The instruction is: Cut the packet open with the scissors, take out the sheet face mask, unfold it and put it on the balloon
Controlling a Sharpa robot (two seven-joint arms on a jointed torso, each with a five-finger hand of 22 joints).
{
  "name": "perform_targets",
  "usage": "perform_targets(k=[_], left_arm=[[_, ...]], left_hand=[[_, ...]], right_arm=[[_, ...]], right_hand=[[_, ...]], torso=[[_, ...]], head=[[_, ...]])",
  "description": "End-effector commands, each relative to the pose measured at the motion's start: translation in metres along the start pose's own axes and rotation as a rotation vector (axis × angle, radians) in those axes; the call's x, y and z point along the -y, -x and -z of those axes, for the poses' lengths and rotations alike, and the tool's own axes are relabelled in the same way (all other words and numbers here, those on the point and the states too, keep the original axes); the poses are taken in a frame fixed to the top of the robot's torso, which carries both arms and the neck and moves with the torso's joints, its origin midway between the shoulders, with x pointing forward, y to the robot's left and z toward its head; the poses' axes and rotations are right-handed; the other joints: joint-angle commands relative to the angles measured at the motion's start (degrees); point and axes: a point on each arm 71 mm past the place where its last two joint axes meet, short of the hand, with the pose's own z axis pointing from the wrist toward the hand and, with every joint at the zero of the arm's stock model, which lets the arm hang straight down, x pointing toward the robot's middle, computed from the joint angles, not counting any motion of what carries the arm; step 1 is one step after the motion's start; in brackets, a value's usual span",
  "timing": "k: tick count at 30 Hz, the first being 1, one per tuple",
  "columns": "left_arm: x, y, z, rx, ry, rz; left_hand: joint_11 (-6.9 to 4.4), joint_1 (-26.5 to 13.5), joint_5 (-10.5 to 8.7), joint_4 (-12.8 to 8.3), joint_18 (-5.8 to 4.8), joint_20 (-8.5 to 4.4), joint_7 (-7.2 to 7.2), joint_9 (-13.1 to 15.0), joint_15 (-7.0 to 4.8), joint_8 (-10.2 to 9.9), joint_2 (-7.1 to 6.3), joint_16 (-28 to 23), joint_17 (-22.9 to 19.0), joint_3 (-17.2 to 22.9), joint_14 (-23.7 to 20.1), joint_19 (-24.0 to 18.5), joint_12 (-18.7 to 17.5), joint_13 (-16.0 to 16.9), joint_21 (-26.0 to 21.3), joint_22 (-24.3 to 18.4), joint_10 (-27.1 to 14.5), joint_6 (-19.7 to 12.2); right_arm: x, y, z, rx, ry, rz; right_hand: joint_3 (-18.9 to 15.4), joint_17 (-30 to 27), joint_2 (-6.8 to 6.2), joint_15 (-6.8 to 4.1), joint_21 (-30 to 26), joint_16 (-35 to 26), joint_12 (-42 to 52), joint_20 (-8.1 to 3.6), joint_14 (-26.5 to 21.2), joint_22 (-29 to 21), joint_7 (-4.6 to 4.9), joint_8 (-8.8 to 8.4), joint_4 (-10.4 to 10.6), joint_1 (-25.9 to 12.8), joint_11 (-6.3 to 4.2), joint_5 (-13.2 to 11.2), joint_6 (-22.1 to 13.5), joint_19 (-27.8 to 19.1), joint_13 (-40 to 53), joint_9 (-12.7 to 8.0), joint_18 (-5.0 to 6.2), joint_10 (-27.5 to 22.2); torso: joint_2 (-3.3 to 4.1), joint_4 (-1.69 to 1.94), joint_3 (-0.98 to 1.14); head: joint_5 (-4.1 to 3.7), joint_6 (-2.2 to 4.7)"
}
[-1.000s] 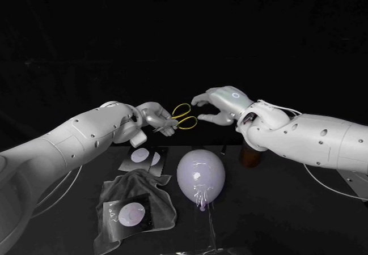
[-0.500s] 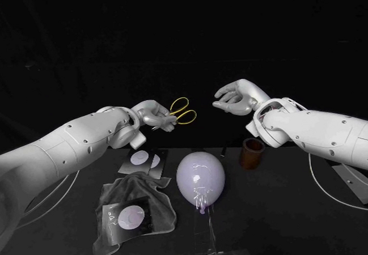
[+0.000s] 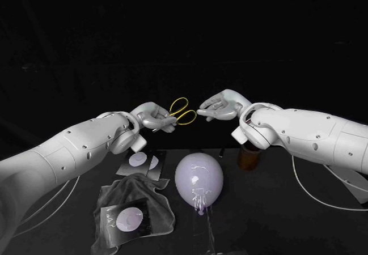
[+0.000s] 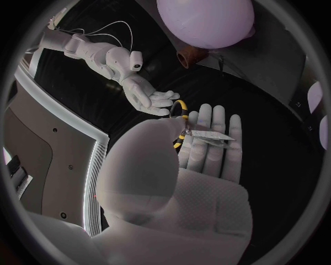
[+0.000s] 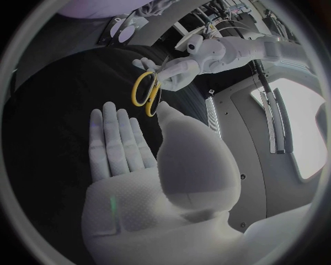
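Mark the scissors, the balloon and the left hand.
scissors [image 4: 200, 133], left wrist view, on the blade.
balloon [image 3: 198, 175], head view, middle of its body.
left hand [image 3: 153, 118], head view, middle of the hand.

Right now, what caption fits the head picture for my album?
The left hand holds yellow-handled scissors in the air above the balloon, with the open right hand close beside them.

Balloon centre of table. Cloth left of it, packet on cloth, second packet behind. Cup behind-right. Scissors in left hand, above.
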Motion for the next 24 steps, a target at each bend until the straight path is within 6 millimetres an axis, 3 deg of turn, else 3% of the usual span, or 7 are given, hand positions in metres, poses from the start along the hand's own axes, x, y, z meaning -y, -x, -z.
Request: perform_targets(k=[1,4,7,8,9,20,24], left_arm=[[0.004,-0.001,-0.001,0.011,-0.033,0.012],[0.005,-0.002,-0.001,0.009,-0.035,0.013],[0.005,-0.003,-0.001,0.008,-0.038,0.013],[0.005,-0.003,-0.001,0.008,-0.038,0.013],[0.005,-0.003,-0.001,0.007,-0.039,0.013],[0.006,-0.005,0.0,0.003,-0.046,0.015],[0.007,-0.006,0.0,-0.001,-0.051,0.016]], left_hand=[[0.09,-0.15,0.2,-3.99,0.54,0.02,0.05,0.13,-0.15,0.42,0.36,-0.22,0.07,3.62,0.22,0.58,-0.18,0.08,0.2,0.1,0.31,-0.2],[0.09,-0.15,0.2,-3.99,0.54,0.02,0.05,0.13,-0.15,0.42,0.36,-0.22,0.07,3.62,0.22,0.58,-0.18,0.08,0.2,0.1,0.31,-0.2],[0.08,-0.16,0.2,-4.02,0.54,0.02,0.05,0.15,-0.15,0.42,0.36,-0.22,0.08,3.63,0.23,0.62,-0.17,0.08,0.22,0.11,0.32,-0.2],[0.08,-0.16,0.2,-4.02,0.54,0.02,0.05,0.15,-0.15,0.42,0.36,-0.22,0.08,3.63,0.23,0.62,-0.17,0.08,0.22,0.11,0.32,-0.2],[0.08,-0.16,0.2,-4.02,0.54,0.02,0.05,0.15,-0.15,0.42,0.36,-0.22,0.08,3.63,0.23,0.62,-0.17,0.08,0.22,0.11,0.32,-0.2],[0.07,-0.19,0.2,-4.07,0.55,0.02,0.06,0.19,-0.17,0.44,0.34,-0.21,0.1,3.66,0.26,0.69,-0.16,0.08,0.28,0.13,0.35,-0.19],[0.07,-0.19,0.2,-4.07,0.55,0.02,0.06,0.19,-0.17,0.44,0.34,-0.21,0.1,3.66,0.26,0.69,-0.16,0.08,0.28,0.13,0.35,-0.19]], right_arm=[[-0.001,-0.008,-0.001,-0.062,-0.015,-0.119],[-0.002,-0.011,-0.003,-0.064,-0.018,-0.132],[-0.001,-0.015,-0.004,-0.067,-0.026,-0.124],[-0.001,-0.016,-0.005,-0.068,-0.029,-0.119],[0.0,-0.017,-0.005,-0.07,-0.032,-0.113],[0.003,-0.026,-0.007,-0.083,-0.052,-0.063],[0.002,-0.029,-0.008,-0.091,-0.053,-0.057]], right_hand=[[-1.01,-0.89,0.26,0.54,-0.33,-1.4,-0.39,0.63,-1.89,-1.05,1.68,-0.36,0.06,-0.55,0.57,-0.14,-1.39,-1.93,-0.08,-0.67,0.56,-1.76],[-2.31,-2.48,0.64,1.87,-0.2,-4.04,-0.34,1.51,-5.54,-2.38,2.94,-0.59,-0.3,-0.25,1.72,-0.2,-7.3,-3.73,-0.07,-3.52,0.5,-5.22],[-3.22,-3.46,1.18,2.46,-0.15,-5.19,-0.35,1.77,-6.7,-3.35,3.87,-0.86,-0.8,0.45,2.56,-0.17,-12.11,-4.64,-0.07,-6.1,0.21,-7.52],[-3.22,-3.46,1.18,2.46,-0.15,-5.19,-0.35,1.77,-6.7,-3.35,3.87,-0.86,-0.8,0.45,2.56,-0.17,-12.11,-4.64,-0.07,-6.1,0.21,-7.52],[-3.68,-4.07,1.5,2.77,-0.14,-5.74,-0.35,1.84,-7.52,-3.9,4.13,-1.13,-1.18,1.0,2.95,-0.18,-16.67,-5.12,-0.06,-8.23,-0.06,-8.88],[-3.79,-4.9,2.63,3.0,0.02,-5.72,-0.27,1.77,-8.09,-4.62,4.31,-0.97,-2.23,2.53,3.06,-0.2,-17.6,-5.2,0.0,-9.11,-0.21,-9.69],[-3.09,-5.12,4.08,2.83,0.1,-5.46,-0.11,1.74,-7.46,-4.94,4.24,-0.61,-3.09,3.95,2.94,-0.23,-16.13,-4.97,0.08,-8.82,-0.12,-9.05]], torso=[[-0.06,0.07,0.01],[-0.1,0.03,0.03],[-0.08,0.1,0.02],[-0.09,0.11,0.01],[-0.09,0.1,0.03],[-0.01,0.0,0.05],[-0.03,-0.05,0.08]], head=[[-0.06,0.07],[-0.17,0.06],[-0.07,0.08],[-0.06,0.06],[-0.04,0.08],[0.15,-0.08],[0.21,-0.15]])
